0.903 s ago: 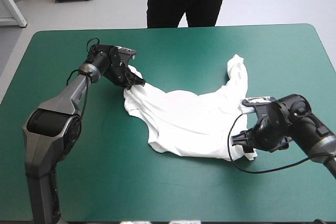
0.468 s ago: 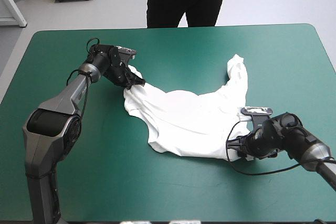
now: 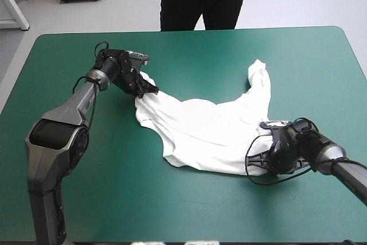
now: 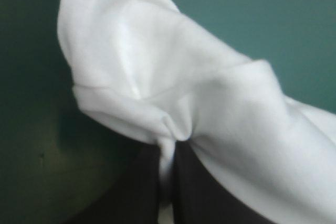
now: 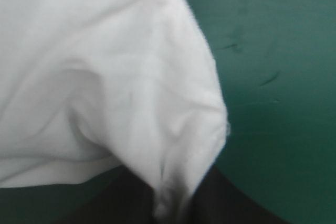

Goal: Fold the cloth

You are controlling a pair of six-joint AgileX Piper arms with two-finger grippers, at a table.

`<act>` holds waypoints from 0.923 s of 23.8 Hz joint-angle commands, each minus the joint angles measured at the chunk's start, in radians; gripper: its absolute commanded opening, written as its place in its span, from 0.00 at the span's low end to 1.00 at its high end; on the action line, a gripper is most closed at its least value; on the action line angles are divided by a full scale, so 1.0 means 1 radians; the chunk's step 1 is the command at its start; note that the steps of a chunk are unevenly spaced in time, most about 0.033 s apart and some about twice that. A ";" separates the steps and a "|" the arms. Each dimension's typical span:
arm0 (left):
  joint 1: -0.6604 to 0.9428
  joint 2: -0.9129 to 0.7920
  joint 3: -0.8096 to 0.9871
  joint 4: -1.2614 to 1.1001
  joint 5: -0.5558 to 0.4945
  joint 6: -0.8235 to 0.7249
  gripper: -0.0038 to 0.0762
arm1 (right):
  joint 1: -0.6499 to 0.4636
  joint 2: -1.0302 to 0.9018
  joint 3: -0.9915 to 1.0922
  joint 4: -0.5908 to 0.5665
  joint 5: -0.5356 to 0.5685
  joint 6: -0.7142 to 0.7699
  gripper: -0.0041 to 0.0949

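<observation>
The white T-shirt lies crumpled in a curved band across the middle of the teal-green table, one end reaching toward the far right. My left gripper sits at its far-left corner, shut on a pinch of cloth; in the left wrist view the T-shirt bunches into the nearly closed black fingers of that gripper. My right gripper rests low at the shirt's near-right corner. In the right wrist view a fold of T-shirt runs down between this gripper's all-but-closed fingers.
The teal-green cover stretches wide between the shirt and the table's near edge, and also to the far right corner. Nothing else lies on the table.
My right gripper has dropped lower and slid in onto the shirt's near-right corner, and its fingers have come together on the cloth. The left arm and the shirt's shape have stayed the same.
</observation>
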 commanded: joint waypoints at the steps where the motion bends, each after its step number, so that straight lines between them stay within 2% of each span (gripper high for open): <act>1: -0.009 -0.052 -0.018 -0.032 0.024 -0.006 0.04 | 0.004 -0.004 -0.023 0.067 -0.046 -0.007 0.03; 5: -0.006 -0.117 -0.018 -0.001 0.064 -0.006 0.04 | 0.004 -0.064 -0.100 0.027 0.003 -0.007 0.02; 12: -0.006 -0.324 -0.018 0.036 0.119 -0.006 0.04 | 0.004 -0.166 -0.373 -0.104 0.151 -0.005 0.02; 15: -0.006 -0.482 -0.018 0.036 0.132 -0.006 0.04 | 0.004 -0.187 -0.600 -0.117 0.218 -0.064 0.02; 18: -0.006 -0.598 -0.048 0.036 0.128 -0.006 0.04 | 0.004 -0.187 -0.786 -0.117 0.227 -0.126 0.02; 20: -0.006 -0.662 -0.128 0.032 0.119 -0.006 0.04 | 0.004 -0.185 -0.936 -0.117 0.227 -0.149 0.02; 22: -0.006 -0.718 -0.254 0.029 0.052 -0.008 0.04 | 0.004 -0.183 -1.093 -0.106 0.220 -0.197 0.02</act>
